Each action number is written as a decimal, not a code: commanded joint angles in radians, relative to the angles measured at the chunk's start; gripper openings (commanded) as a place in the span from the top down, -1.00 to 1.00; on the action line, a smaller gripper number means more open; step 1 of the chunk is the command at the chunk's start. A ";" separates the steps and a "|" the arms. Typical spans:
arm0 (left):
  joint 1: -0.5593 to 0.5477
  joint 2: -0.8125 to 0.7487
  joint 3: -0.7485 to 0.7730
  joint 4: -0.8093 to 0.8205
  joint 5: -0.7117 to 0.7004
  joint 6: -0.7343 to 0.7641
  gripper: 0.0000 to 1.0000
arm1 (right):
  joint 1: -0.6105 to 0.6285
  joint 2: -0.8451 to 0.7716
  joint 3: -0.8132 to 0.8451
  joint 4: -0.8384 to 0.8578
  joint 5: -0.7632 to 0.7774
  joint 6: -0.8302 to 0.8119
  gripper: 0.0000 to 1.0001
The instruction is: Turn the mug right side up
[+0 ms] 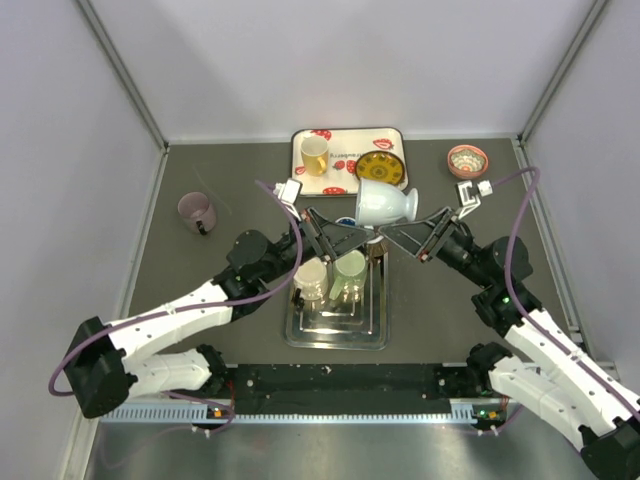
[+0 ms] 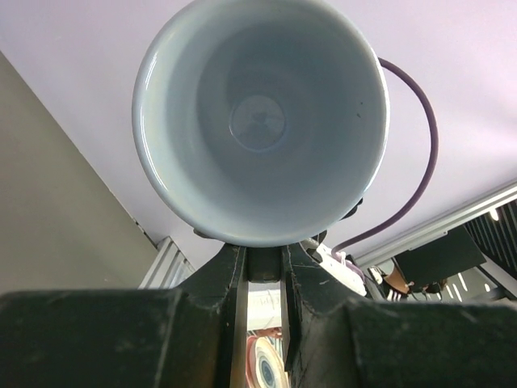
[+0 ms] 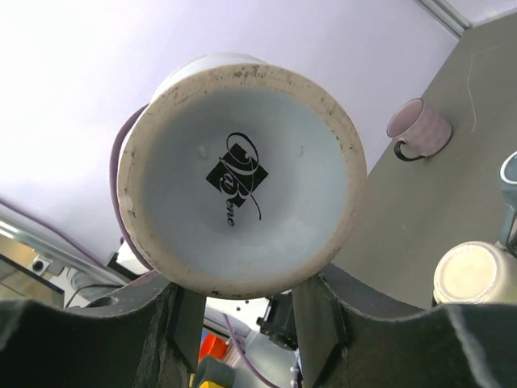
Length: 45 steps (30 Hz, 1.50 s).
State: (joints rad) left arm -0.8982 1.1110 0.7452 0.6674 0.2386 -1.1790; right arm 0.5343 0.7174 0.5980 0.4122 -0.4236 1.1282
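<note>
While left tool (image 2: 264, 271), right tool (image 3: 249, 301) grip, mug (image 1: 383, 203) sideways.

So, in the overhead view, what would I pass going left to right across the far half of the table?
pink mug → yellow cup on the white tray → white mug, held up off the table → small bowl

Bright, even light; blurred near fingers (image 2: 226, 323)
</note>
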 commanded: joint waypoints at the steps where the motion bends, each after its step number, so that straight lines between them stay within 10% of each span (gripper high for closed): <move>1: -0.051 0.013 -0.017 0.051 0.133 -0.004 1.00 | 0.003 0.013 0.043 0.149 0.089 0.012 0.19; 11: -0.068 0.029 -0.015 0.057 0.171 0.002 1.00 | 0.003 0.079 0.074 0.178 0.036 0.016 1.00; 22: -0.067 0.006 -0.043 0.035 0.145 0.028 0.98 | 0.003 0.071 0.086 0.171 -0.026 -0.050 1.00; 27: -0.065 -0.043 -0.075 0.038 0.054 0.059 0.47 | 0.003 0.047 0.108 0.083 -0.041 -0.102 1.00; 38: -0.050 -0.151 -0.110 -0.035 -0.036 0.113 0.12 | 0.003 0.007 0.103 0.025 -0.050 -0.137 1.00; 45: -0.044 -0.336 -0.132 -0.313 -0.125 0.228 0.10 | 0.003 -0.087 0.210 -0.375 -0.038 -0.375 1.00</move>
State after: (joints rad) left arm -0.9478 0.9031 0.6258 0.5152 0.1909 -1.0504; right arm 0.5346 0.7094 0.6678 0.1833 -0.4843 0.9363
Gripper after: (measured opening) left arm 0.450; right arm 0.173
